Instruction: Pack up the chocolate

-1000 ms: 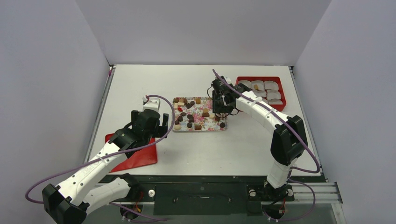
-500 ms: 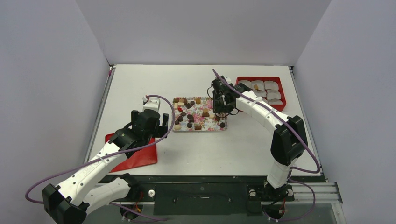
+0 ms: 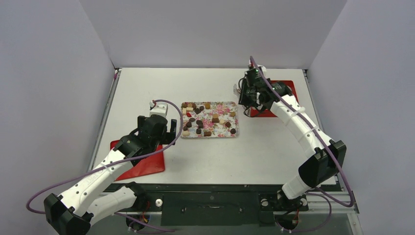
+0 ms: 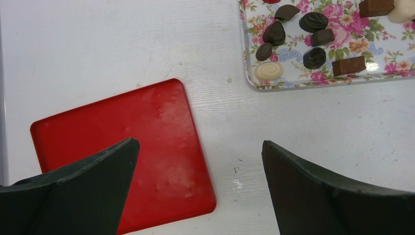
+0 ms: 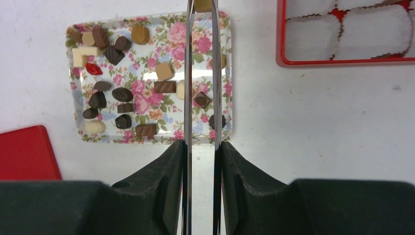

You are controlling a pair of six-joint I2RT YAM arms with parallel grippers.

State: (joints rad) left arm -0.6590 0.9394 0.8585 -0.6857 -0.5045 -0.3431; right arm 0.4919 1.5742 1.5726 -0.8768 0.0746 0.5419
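Since a second ago my right gripper (image 5: 201,14) has swung toward two o'clock, off the flowered tray (image 5: 142,63). Now my left gripper (image 4: 198,144) gapes wide over the red lid (image 4: 122,161); chocolate (image 3: 200,124) lies scattered on the tray; the right one pinches a tan piece (image 5: 203,4), with the red box (image 5: 342,61) at its three o'clock.

White-shelled arms (image 3: 293,120) with black joints (image 3: 320,164) — purple cables (image 3: 169,102) looping along each.

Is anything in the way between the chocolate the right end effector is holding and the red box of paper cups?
Nothing visible does. The tan chocolate pinched in the right end effector has only bare table between it and the red box, whose nearest paper cups look empty.
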